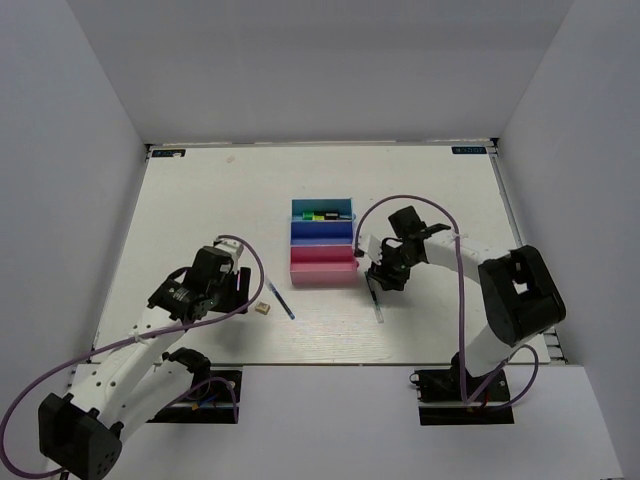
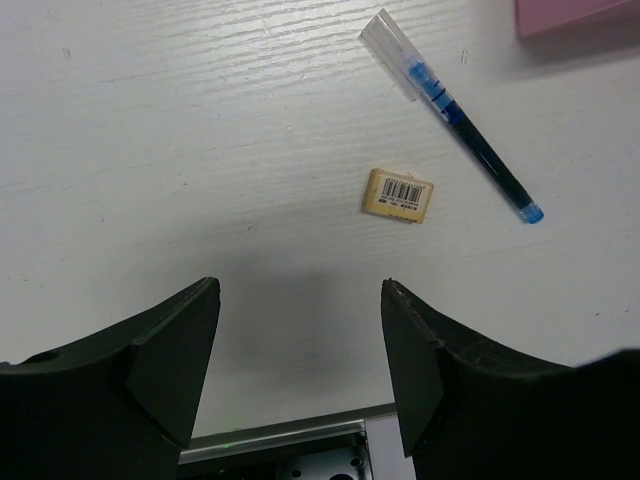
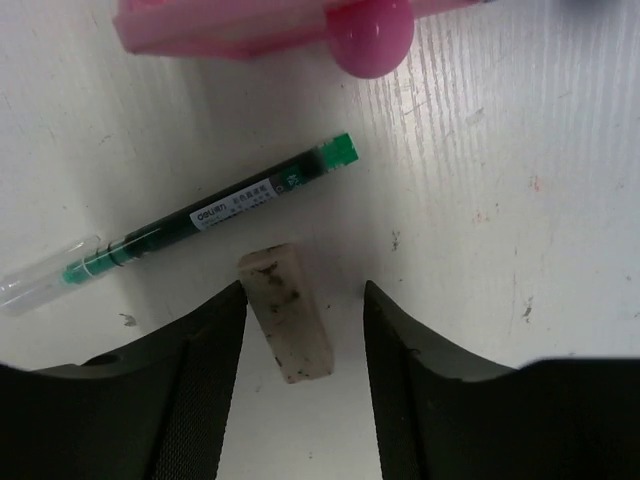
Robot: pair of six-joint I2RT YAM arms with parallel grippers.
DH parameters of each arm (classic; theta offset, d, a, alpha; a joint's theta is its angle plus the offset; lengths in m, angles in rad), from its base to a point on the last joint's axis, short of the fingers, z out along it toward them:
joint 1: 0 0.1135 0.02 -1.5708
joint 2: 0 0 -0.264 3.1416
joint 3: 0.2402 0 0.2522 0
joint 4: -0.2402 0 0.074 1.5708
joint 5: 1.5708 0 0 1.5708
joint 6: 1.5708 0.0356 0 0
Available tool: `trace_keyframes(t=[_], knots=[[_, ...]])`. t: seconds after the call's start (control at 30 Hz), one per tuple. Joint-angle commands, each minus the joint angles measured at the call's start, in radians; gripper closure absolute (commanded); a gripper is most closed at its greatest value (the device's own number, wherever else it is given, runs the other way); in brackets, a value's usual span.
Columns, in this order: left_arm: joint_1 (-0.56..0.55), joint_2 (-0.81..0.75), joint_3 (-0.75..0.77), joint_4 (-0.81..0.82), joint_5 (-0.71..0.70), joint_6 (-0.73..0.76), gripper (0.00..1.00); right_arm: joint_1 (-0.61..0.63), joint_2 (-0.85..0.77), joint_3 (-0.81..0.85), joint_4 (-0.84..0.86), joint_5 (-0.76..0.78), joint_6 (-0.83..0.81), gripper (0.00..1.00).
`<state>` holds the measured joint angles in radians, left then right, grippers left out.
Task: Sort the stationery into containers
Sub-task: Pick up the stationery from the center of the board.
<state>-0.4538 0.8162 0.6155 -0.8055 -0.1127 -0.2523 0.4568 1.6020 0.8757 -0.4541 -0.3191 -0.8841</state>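
Three containers stand in a row at mid-table: teal (image 1: pixel 300 208), blue (image 1: pixel 322 232) and pink (image 1: pixel 325 268). The teal one holds a yellow highlighter and a dark marker (image 1: pixel 322 214). A blue pen (image 2: pixel 465 125) and a tan eraser with a barcode (image 2: pixel 398 193) lie on the table ahead of my left gripper (image 2: pixel 300 300), which is open and empty. My right gripper (image 3: pixel 304 287) is open over a dirty whitish eraser (image 3: pixel 288 318) that lies between its fingers, closer to the left finger. A dark-green pen (image 3: pixel 200 215) lies just beyond it.
The pink tray's edge (image 3: pixel 230 25) and a rounded pink corner (image 3: pixel 370 35) sit close ahead of the right gripper. White walls enclose the table on three sides. The metal front edge (image 2: pixel 290 435) shows below the left fingers.
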Motion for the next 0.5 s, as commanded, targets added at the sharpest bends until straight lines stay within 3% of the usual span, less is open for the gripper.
trace_keyframes(t=[0.0,0.1,0.13,0.17,0.3,0.47], knots=[[0.004,-0.023,-0.007,0.0,0.002,0.005,0.24,0.0,0.041,0.025,-0.064,-0.005,-0.104,0.47],[0.006,-0.015,-0.013,0.003,0.008,0.001,0.24,0.0,0.032,-0.003,-0.063,0.017,-0.122,0.77],[0.004,-0.015,-0.013,0.002,0.01,-0.002,0.24,-0.001,0.023,-0.033,-0.045,0.028,-0.127,0.93],[0.006,-0.006,-0.013,0.005,0.011,-0.002,0.24,-0.001,0.003,-0.041,-0.043,0.046,-0.131,0.99],[0.006,0.004,-0.013,0.002,0.034,-0.008,0.25,-0.003,-0.103,-0.037,-0.115,0.042,-0.141,1.0],[0.006,0.057,-0.014,0.014,0.065,-0.059,0.26,0.002,-0.218,0.199,-0.409,-0.207,-0.142,1.0]])
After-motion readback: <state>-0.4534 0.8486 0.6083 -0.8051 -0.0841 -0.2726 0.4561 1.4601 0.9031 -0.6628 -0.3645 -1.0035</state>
